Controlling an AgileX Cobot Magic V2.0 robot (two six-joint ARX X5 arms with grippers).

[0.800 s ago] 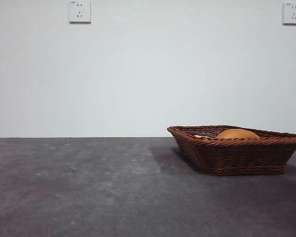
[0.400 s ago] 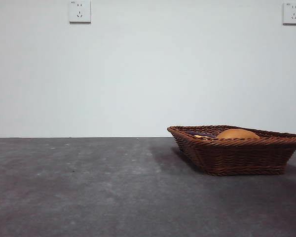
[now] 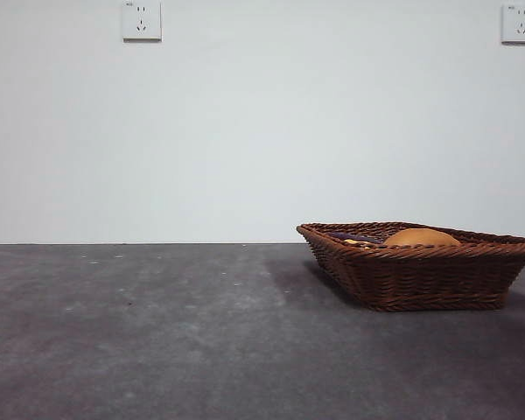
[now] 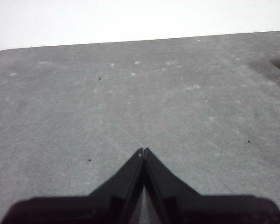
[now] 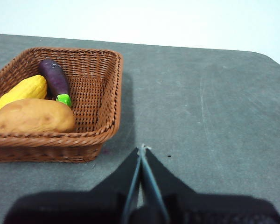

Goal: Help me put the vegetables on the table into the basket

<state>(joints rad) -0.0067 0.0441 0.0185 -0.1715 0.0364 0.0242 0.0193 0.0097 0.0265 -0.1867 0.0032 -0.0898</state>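
Observation:
The brown wicker basket (image 3: 420,271) (image 5: 95,81) stands on the grey table (image 3: 157,332) at the right. Inside it lie the yellow corn (image 5: 22,92), the purple eggplant (image 5: 54,79) with its green stem, and the brown potato (image 5: 32,117) (image 3: 422,237). In the front view only the potato's top, a sliver of eggplant (image 3: 354,236) and a bit of the corn show over the rim. My right gripper (image 5: 143,148) is shut and empty, hovering over bare table beside the basket. My left gripper (image 4: 143,151) is shut and empty over bare table, away from the basket.
A white wall with two power sockets (image 3: 141,20) (image 3: 520,23) rises behind the table's far edge. Neither arm shows in the front view.

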